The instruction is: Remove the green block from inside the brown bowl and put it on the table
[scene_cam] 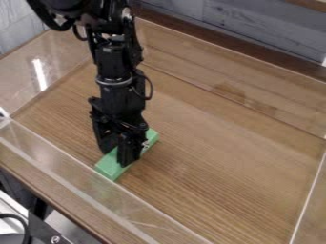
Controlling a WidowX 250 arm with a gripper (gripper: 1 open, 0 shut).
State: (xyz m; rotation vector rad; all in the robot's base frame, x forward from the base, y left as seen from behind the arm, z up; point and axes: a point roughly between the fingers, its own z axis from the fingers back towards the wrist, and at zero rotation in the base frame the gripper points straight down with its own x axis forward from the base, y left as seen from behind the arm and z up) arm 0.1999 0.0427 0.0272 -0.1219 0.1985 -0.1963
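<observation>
The green block (113,168) lies flat on the wooden table (230,143), near its front left side. My black gripper (117,149) points almost straight down onto the block's middle, one finger on each side of it. The fingers (132,146) hide the block's middle, so I cannot see whether they press on its sides. Only the block's near end and a small far corner show. The brown bowl is out of view.
Low clear acrylic walls (76,195) run around the table's edges, and the front one stands close to the block. The arm's black column (112,57) rises up and back to the upper left. Bare wood stretches to the right.
</observation>
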